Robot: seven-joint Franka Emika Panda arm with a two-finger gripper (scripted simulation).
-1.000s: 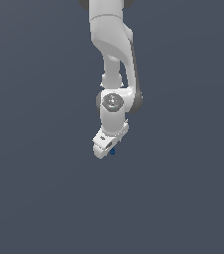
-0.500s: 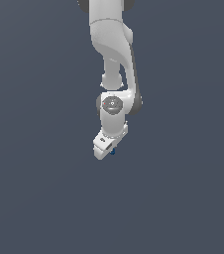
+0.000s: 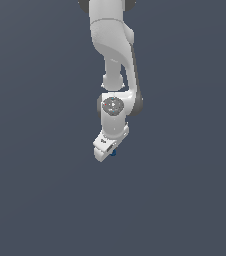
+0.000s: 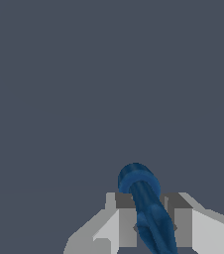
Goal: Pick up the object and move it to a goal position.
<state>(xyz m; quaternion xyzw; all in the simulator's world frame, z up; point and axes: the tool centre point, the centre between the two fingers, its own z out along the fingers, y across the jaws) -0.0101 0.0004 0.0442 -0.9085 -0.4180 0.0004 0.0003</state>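
Change: compared with one second ago, the gripper stays at almost the same place; the object now shows less beside it.
Gripper: in the wrist view the two grey fingers press on the object from both sides, pinching it.
Object: dark blue, glossy, long rounded body with a ring-like end, standing out past the fingertips.
Arm: white, smooth, hanging down from above.
Surface: plain dark grey-blue, flat, without any marks.
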